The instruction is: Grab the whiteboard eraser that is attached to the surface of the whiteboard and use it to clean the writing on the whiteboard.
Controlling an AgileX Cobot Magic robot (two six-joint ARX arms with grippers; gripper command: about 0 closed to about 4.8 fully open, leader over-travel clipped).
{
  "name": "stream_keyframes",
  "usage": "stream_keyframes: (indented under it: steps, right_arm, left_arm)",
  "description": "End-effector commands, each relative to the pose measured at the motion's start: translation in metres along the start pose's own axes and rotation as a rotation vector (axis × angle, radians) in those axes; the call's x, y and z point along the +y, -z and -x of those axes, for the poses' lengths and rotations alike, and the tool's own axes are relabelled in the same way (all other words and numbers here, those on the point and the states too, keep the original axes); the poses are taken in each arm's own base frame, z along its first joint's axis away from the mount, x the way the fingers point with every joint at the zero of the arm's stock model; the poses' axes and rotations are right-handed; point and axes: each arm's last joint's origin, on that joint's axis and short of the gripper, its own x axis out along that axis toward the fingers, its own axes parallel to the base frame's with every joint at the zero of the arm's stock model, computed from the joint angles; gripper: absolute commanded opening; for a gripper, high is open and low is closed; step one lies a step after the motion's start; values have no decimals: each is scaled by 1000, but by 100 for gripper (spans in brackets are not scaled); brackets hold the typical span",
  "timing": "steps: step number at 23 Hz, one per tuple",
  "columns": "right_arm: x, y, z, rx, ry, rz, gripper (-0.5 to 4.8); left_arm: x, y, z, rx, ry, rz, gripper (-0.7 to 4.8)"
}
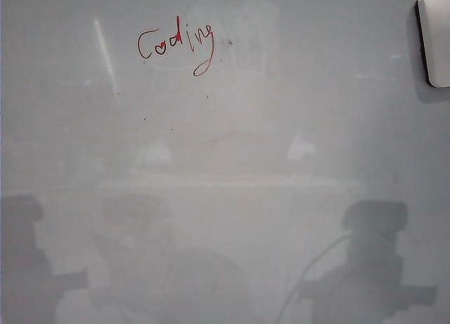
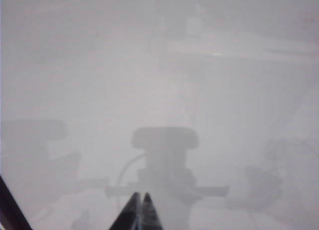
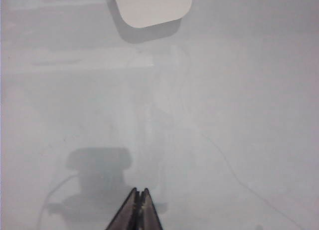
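Observation:
The whiteboard (image 1: 232,197) fills the exterior view, glossy pale grey. Red cursive writing (image 1: 176,44) reading "Coding" sits at its upper left. The whiteboard eraser (image 1: 436,36), a white rounded block with a dark edge, sticks to the board at the upper right edge of that view. It also shows in the right wrist view as a white eraser (image 3: 152,6), well ahead of my right gripper (image 3: 140,191), which is shut and empty. My left gripper (image 2: 140,195) is shut too, holding nothing, over bare board (image 2: 159,90). Neither gripper itself shows in the exterior view.
Dim reflections of both arms lie on the board's lower part, one at the left (image 1: 28,268) and one at the right (image 1: 373,261). Faint smudges and a few dark specks (image 1: 207,95) mark the board below the writing.

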Motion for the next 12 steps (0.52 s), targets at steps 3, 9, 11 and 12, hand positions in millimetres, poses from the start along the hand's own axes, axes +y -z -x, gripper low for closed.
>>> stream_keyframes:
  steps: [3, 9, 11, 12]
  right_arm:
    - [0, 0, 0, -12, -1, -3, 3]
    - [0, 0, 0, -14, -2, -7, 3]
    - [0, -7, 1, -58, -6, -47, 3]
    - [1, -12, 2, -90, -11, -82, 3]
  left_arm:
    - [0, -1, 0, -9, -3, 1, -5]
    - [0, -1, 0, -10, -3, 3, -5]
    - [-1, -6, 1, -43, 26, 107, -5]
    - [-2, -11, 2, -65, 59, 179, -5]
